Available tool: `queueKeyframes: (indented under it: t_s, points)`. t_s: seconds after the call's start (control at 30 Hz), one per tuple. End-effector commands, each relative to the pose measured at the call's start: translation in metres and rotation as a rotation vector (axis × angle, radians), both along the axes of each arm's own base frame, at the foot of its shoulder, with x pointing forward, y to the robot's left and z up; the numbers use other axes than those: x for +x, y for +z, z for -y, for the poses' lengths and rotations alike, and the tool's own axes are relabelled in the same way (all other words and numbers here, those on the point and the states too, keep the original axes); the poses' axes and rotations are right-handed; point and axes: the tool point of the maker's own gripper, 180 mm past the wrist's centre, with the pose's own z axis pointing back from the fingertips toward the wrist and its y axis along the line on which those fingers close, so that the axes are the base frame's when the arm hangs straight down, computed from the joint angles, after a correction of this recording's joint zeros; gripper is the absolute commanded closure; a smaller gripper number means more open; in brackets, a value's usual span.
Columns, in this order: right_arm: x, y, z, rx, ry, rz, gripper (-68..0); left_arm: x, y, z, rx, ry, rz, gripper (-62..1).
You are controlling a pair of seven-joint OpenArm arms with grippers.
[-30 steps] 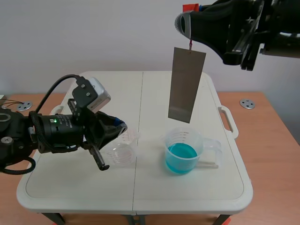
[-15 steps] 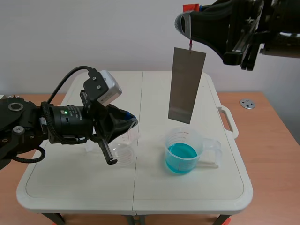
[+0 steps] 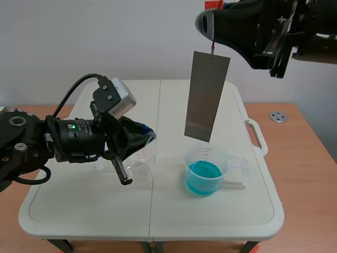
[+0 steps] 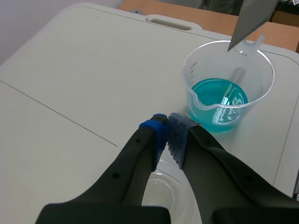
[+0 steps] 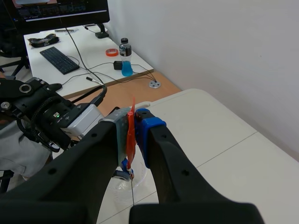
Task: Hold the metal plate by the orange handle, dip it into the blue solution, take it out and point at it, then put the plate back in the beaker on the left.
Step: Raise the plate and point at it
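Right claw [image 3: 208, 25]: clamped on the orange handle [image 5: 131, 135], pads pressed to either face of it; the grip looks square, with no slip visible. The metal plate [image 3: 207, 95] hangs below it on a thin link, raised high and tilted slightly off vertical, its lower edge above the beaker of blue solution [image 3: 205, 171] and clear of the liquid. Left claw [image 4: 167, 128]: closed on nothing, pads touching, tips over the empty beaker [image 3: 138, 171] on the left and aimed toward the blue beaker. Assessment: I judge the pointing step to be in hand. To do it well, I should hold the right arm motionless so the plate does not swing on its link. I should then raise the closed left tips toward the plate's broad face, stopping near it but apart. Contact would set it swaying and could shake drops onto the table [image 3: 79, 205]. The left arm should lift clear of the empty beaker first, since its lower finger sits close to that rim and could tip it. Whether the plate is wet cannot be told.
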Motion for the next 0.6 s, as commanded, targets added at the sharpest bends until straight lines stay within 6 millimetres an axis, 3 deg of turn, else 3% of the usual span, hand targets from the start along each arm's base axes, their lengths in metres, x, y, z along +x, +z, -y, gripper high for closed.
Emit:
queueKeyframes:
  t_s: [0.0,0.23,0.57]
  points:
    - [0.0,0.012,0.003,0.018,0.004,0.037,-1.3,0.007,0.011,-0.007,-0.014,0.017,0.033,-4.7]
    - [-0.001,0.014,0.002,0.025,0.007,0.036,-1.3,0.02,0.028,-0.064,0.01,0.162,0.091,-4.7]
    - [0.0,0.017,0.002,0.031,0.008,0.046,-1.3,0.001,0.053,-0.187,0.12,0.396,0.112,-4.7]
